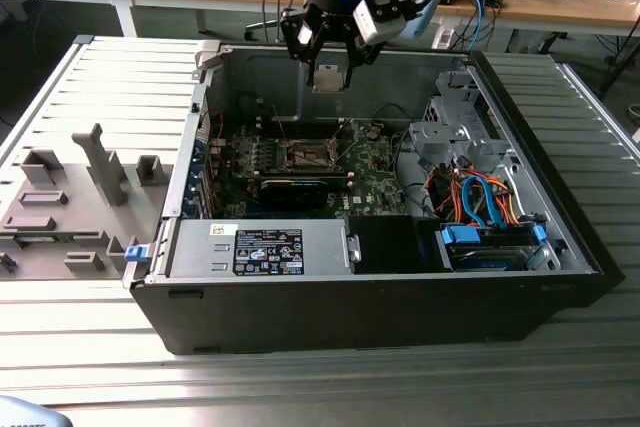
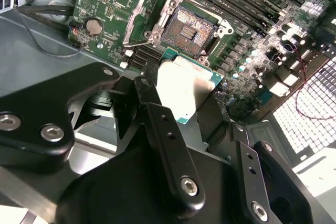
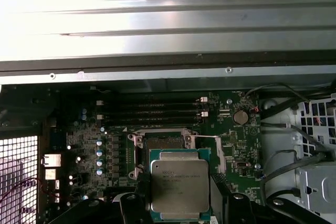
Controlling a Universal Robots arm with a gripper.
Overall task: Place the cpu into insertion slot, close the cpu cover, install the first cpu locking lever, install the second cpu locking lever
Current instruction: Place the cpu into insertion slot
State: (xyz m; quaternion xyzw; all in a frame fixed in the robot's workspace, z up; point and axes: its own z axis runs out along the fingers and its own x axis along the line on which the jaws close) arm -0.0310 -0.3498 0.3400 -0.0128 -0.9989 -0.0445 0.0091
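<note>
The black two-fingered gripper [image 2: 185, 98] is clamped on the cpu [image 2: 185, 83], a small flat square chip with a pale silver-grey metal top on a green base. Its fingers [image 2: 149, 95] press two opposite edges. That edge grip probably leaves the underside free and keeps the cpu level, top face toward the wrist cameras.

In the exterior view the cpu hangs in the gripper above the open grey metal computer case [image 1: 250, 77], well clear of the board.

Beyond it lies the insertion slot [image 2: 189, 30], a dark square socket with a thin silver rim on the green circuit board [image 3: 233, 135], and it is bare. The thin silver cpu cover [image 2: 136, 13] appears swung open beside the socket, presumably to leave the way in free. In the first wrist view the cpu overlaps the socket's near edge, so it seems roughly in line with it but not seated.
</note>
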